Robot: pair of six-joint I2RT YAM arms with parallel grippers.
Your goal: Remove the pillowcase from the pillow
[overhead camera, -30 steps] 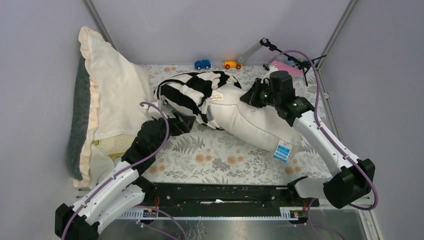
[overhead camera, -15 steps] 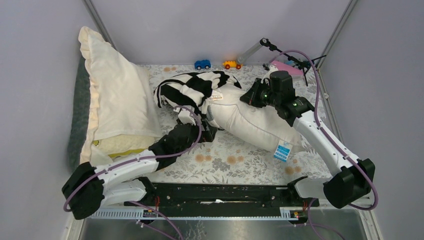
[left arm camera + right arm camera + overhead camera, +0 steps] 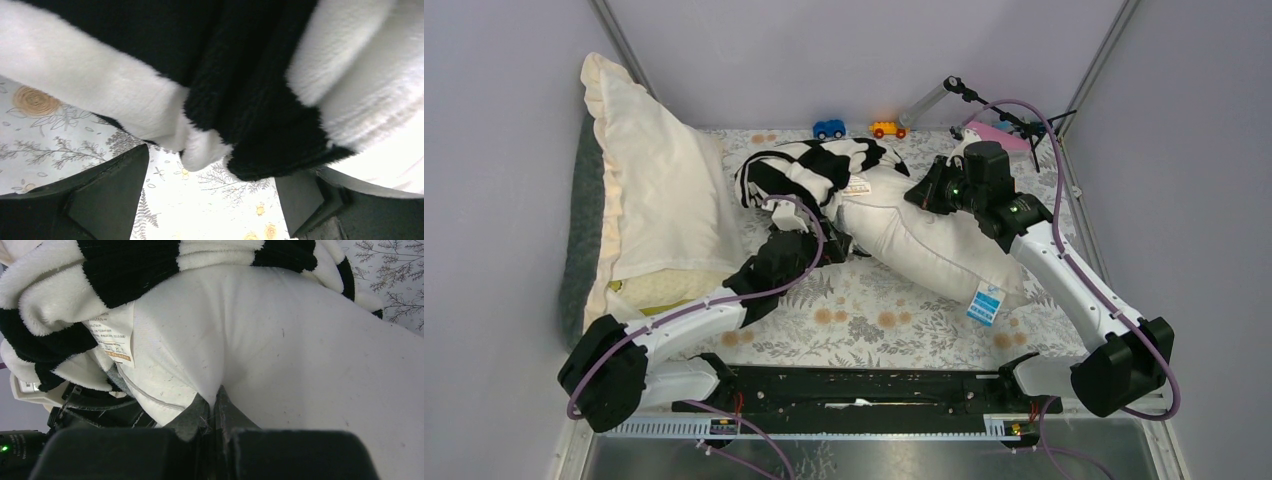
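Observation:
The black and white striped pillowcase (image 3: pixel 809 172) is bunched over the far left end of the off-white pillow (image 3: pixel 939 255), which lies slantwise on the floral cloth. My left gripper (image 3: pixel 832 246) sits at the near edge of that bunch. In the left wrist view its jaws stand open (image 3: pixel 210 200), and the fuzzy pillowcase (image 3: pixel 240 100) hangs just above them, with its lower folds dipping between the fingertips (image 3: pixel 107 195). My right gripper (image 3: pixel 921 198) is shut on a pinch of the pillow (image 3: pixel 300 355), the fold caught at the fingertips (image 3: pixel 215 400). The pillowcase (image 3: pixel 125 270) shows just beyond it.
A cream ruffled pillow (image 3: pixel 659 190) with grey backing leans against the left wall. A blue toy car (image 3: pixel 829 128), an orange toy car (image 3: pixel 886 128), a clear tube (image 3: pixel 924 103) and a pink item (image 3: pixel 999 135) lie along the back. Frame posts rise at both back corners.
My left arm has swung right from beside the ruffled pillow to the near edge of the bunched pillowcase, its jaws opening wider. The right arm has held still.

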